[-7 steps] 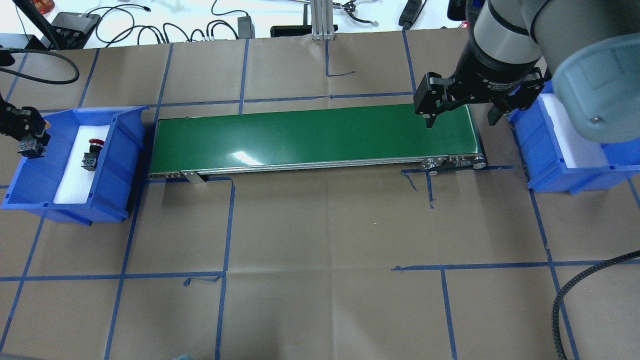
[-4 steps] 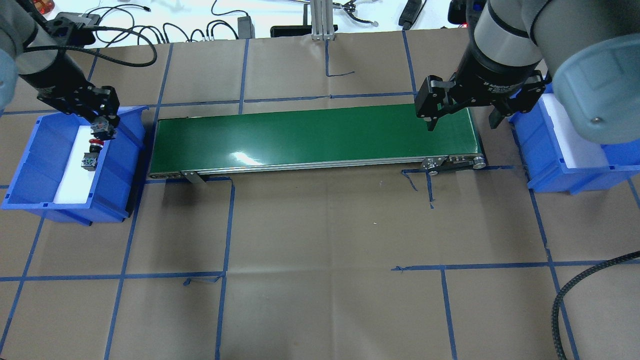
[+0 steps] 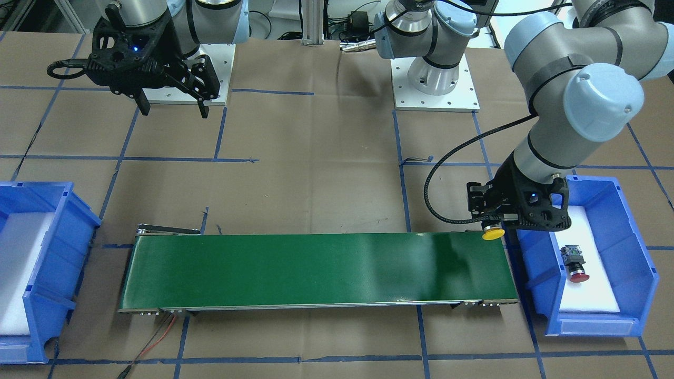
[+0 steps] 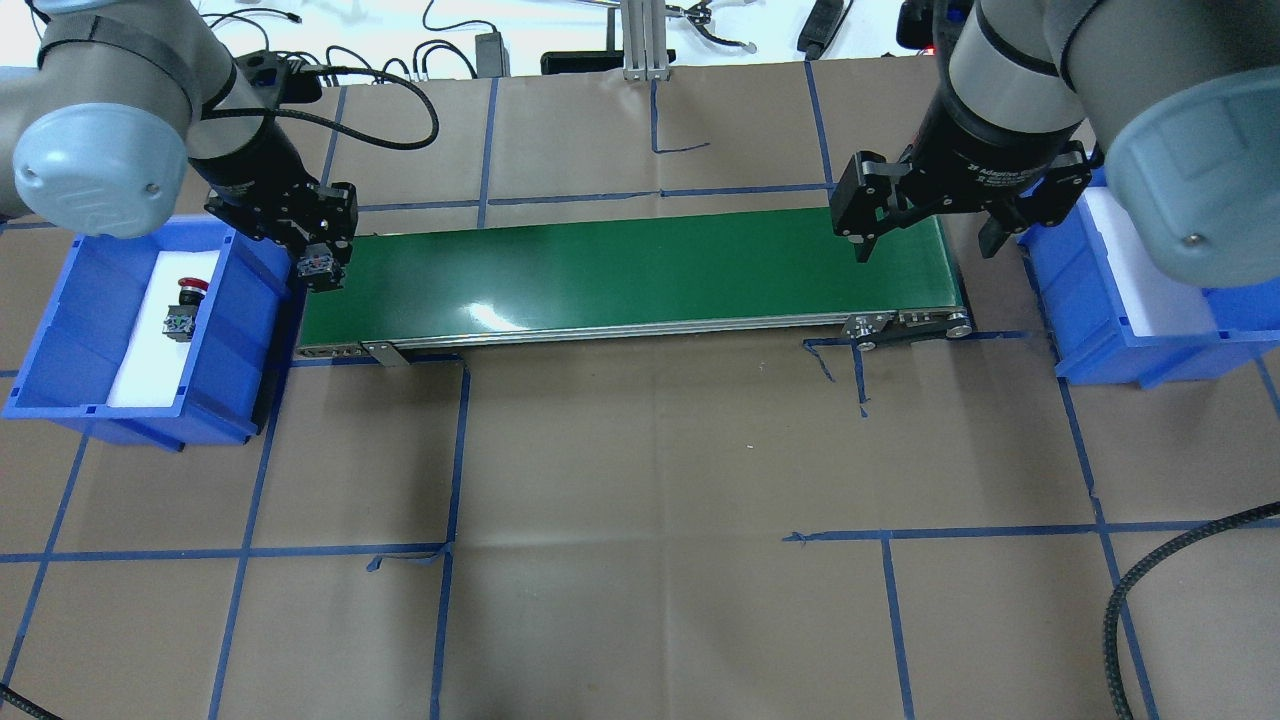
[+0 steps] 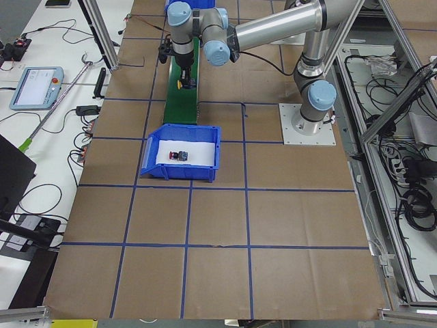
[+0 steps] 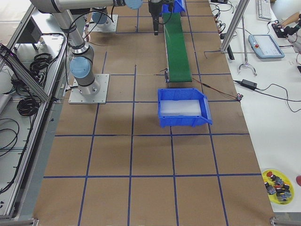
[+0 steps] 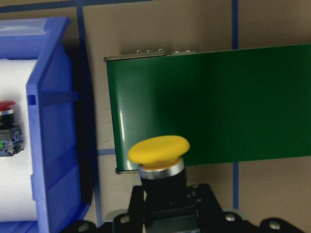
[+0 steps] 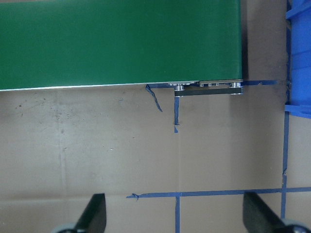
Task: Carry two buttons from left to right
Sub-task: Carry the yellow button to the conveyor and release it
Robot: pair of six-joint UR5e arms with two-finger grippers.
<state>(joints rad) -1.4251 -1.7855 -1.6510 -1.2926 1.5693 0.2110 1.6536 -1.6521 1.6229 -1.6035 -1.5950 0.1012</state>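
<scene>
Left gripper (image 3: 495,227) is pinched on the black body of the yellow button (image 7: 159,149). It holds the button over the belt (image 4: 630,275), at the belt's left end and just above the edge on the robot's side. The button looks clear of the belt surface, though the gap is hard to judge.

Yellow button: long axis runs across the belt. The cap points away from the robot and the grey rear end faces back toward it. How far it tips downward, I cannot tell.

Red button (image 4: 185,305): lies on its side on white padding in the left bin (image 3: 645,263), just off the belt's left end. Its cap also points away from the robot, so its long axis is crosswise to the belt like the other's. The left arm is much the nearer to it.

Right gripper (image 4: 922,245): fingers spread, holding nothing, hovering over the table on the robot's side of the belt's right end beside the right bin (image 3: 79,210).

Judgement: the first button is about to be set down. The belt lies below the cap and on its far side, so a short move over the belt and down should place it.
</scene>
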